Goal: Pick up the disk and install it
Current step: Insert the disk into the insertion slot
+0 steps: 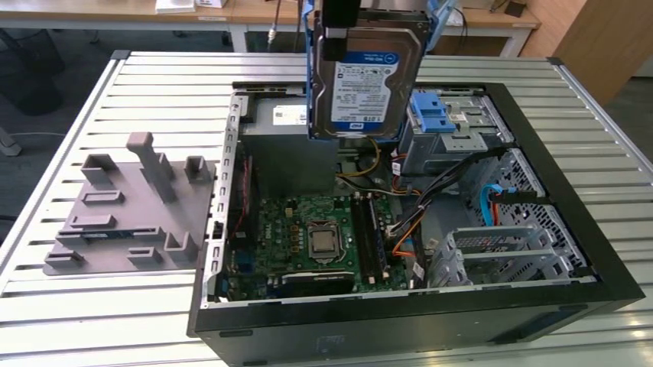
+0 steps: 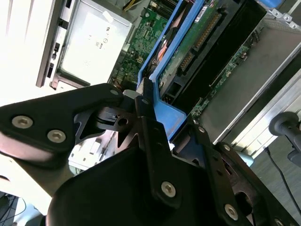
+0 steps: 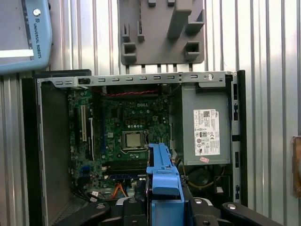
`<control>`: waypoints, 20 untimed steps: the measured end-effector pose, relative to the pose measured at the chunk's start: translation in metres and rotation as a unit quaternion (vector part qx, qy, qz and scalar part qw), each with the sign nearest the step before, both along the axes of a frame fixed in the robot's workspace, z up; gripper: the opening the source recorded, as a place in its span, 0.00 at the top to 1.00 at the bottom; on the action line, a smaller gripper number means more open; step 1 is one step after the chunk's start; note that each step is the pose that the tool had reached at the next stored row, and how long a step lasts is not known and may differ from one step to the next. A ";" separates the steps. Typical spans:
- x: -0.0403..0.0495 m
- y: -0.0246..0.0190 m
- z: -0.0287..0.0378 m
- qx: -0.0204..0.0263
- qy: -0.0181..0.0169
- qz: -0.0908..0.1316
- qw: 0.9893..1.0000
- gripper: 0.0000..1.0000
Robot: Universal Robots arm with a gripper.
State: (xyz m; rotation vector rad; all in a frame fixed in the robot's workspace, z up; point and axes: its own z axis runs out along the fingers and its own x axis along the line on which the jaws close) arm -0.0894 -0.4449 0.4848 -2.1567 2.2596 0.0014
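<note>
Aloft, gripper (image 2: 157, 112) clamps the disk (image 1: 362, 76) above the open computer case (image 1: 408, 330)

Matte black jaws with silver screws (image 2: 168, 189), light-blue disk caddy between them (image 3: 41, 42).

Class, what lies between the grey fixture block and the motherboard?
In the first wrist view, the computer case's silver edge rail runs between the grey fixture block and the motherboard.

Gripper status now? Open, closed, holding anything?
Gripper: closed on the disk, holding it on edge above the open computer case.
</note>
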 end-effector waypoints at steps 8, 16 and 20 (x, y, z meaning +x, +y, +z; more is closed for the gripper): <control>-0.0001 -0.0115 -0.0001 0.000 0.000 0.000 1.000 0.64; 0.0017 -0.0116 -0.0001 0.000 0.000 0.000 1.000 0.64; 0.0125 -0.0116 -0.0002 0.000 0.000 0.000 1.000 0.64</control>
